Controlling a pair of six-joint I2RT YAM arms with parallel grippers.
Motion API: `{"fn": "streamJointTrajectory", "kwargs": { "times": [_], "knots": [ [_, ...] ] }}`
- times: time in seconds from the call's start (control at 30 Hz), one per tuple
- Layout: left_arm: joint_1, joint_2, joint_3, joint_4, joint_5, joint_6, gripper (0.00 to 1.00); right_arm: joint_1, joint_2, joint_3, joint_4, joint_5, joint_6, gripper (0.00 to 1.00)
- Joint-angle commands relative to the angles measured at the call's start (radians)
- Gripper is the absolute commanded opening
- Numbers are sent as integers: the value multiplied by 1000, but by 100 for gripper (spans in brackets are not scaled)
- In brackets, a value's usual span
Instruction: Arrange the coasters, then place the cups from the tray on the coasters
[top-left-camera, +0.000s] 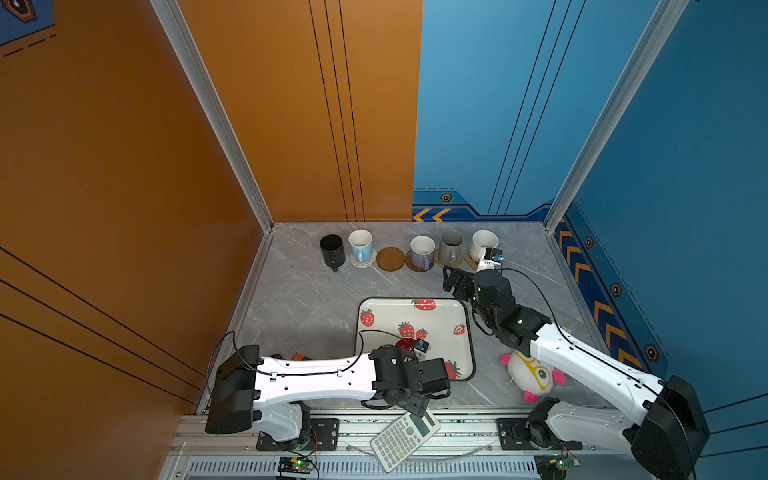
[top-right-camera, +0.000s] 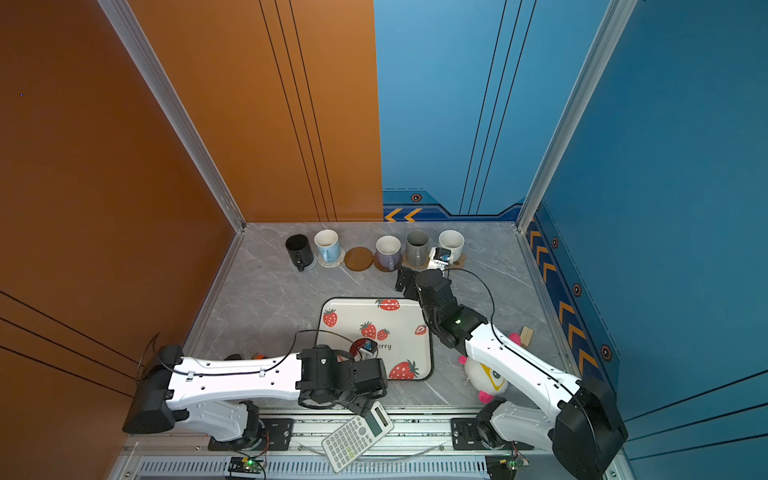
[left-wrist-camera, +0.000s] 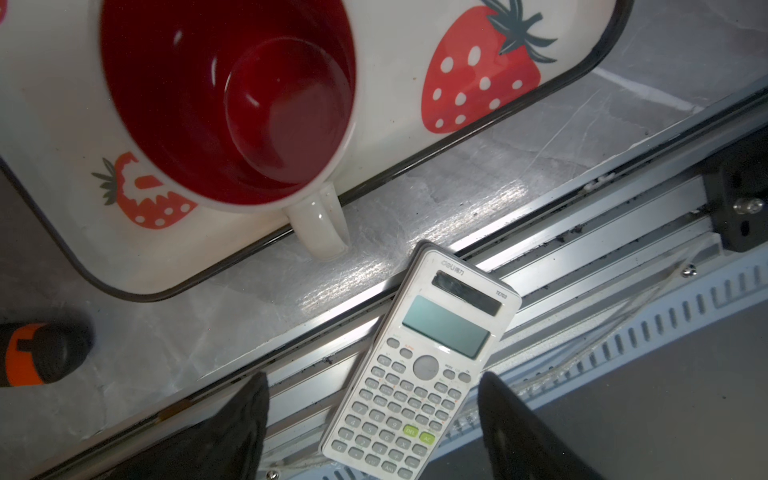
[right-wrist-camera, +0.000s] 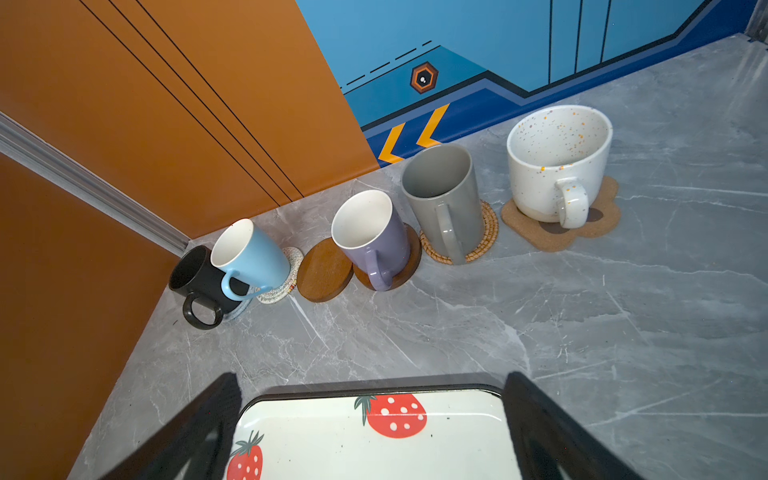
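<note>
White calc (left-wrist-camera: 419, 365) under left pincer (left-wrist-camera: 372, 380) (wide apart, empty), plush (top-left-camera: 534, 376) nr tray (top-left-camera: 384, 336), right pincer (right-wrist-camera: 372, 378) likewise apart.

I see five cups (top-left-camera: 422, 251) rowed along the back wall on coasters (right-wrist-camera: 486, 232), with one bare coaster (top-left-camera: 390, 259) between the left pair and the rest. The tray (top-left-camera: 395, 311) lies before them and holds the last cup (left-wrist-camera: 228, 104); a calculator (top-left-camera: 405, 438) lies before it, a plush toy (top-left-camera: 534, 374) to its right.

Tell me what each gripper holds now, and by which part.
Nothing is held. The left gripper and the right gripper both stand open and empty; the red-inside mug sits untouched on the tray.
</note>
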Motion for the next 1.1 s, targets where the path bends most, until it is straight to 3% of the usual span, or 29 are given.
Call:
{"fn": "streamJointTrajectory", "kwargs": {
  "times": [0.0,0.6,1.07],
  "knots": [
    [4,17,0,-10,-39,-22,80,-8,-26,-13,-29,6,14,97],
    [33,29,-71,95,-144,20,63,-24,-25,-27,-15,-17,23,97],
    [54,59,-88,144,-153,60,57,-35,-10,-28,-7,-43,27,97]
  ]
}}
